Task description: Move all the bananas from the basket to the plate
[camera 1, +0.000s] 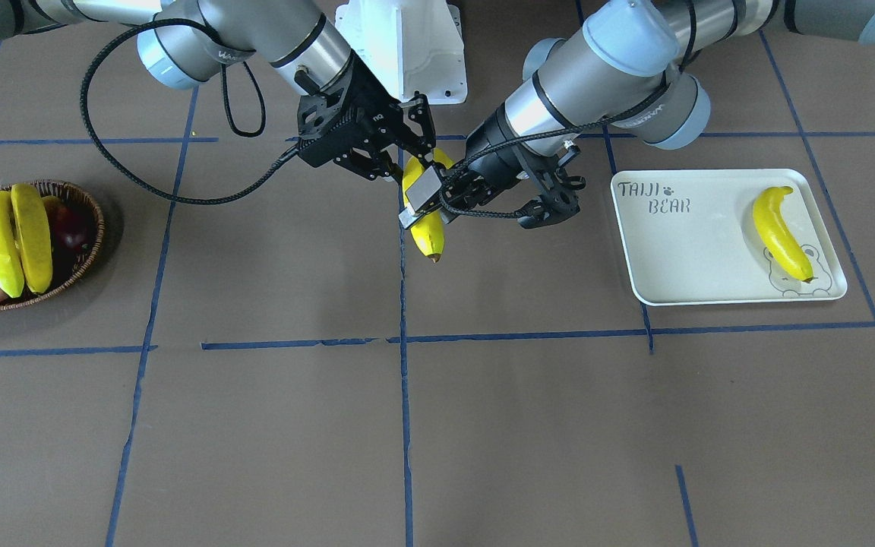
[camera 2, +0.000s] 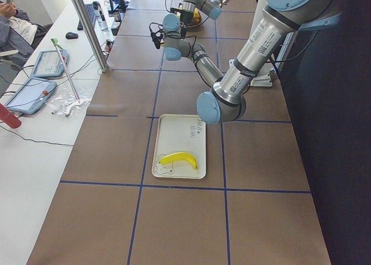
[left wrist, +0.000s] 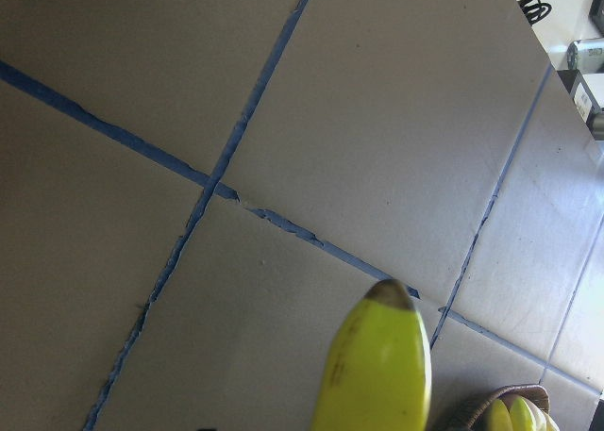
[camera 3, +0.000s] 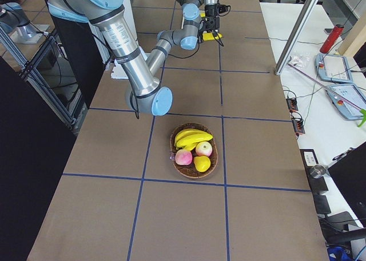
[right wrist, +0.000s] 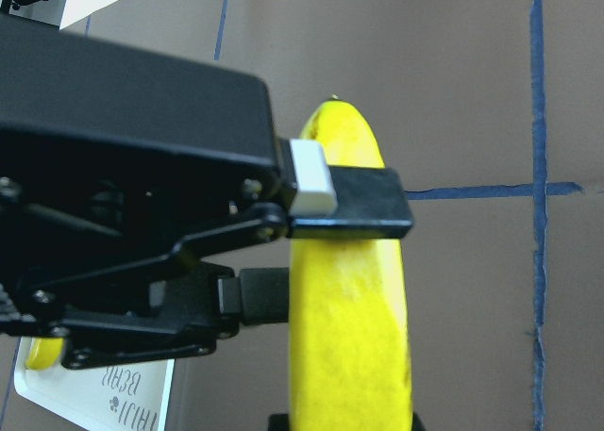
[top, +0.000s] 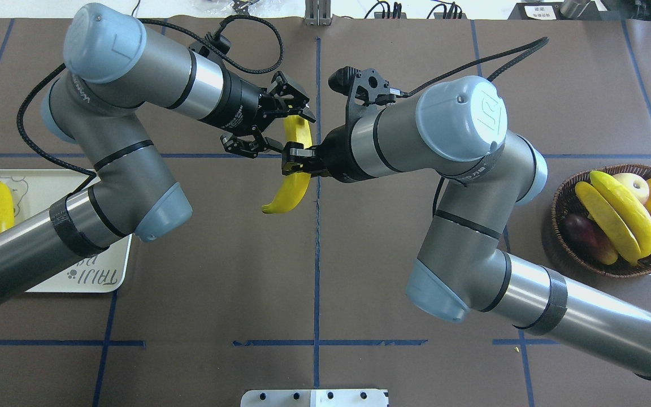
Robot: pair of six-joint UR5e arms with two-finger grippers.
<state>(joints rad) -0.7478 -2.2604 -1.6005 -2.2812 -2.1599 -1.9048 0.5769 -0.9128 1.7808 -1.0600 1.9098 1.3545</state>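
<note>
mid-desk handover: right gripper [top: 297, 160] is clamped on the banana [top: 291, 169], left gripper [top: 272, 125] spread wide around its top, so I'd close left firmly before right releases, then head for the plate [camera 1: 680, 251]

A robotics lab: two grey robot arms [top: 133, 141] over a brown table [camera 1: 529, 425] gridded with blue tape, teach pendants [camera 2: 32, 91] lying beside it.
</note>
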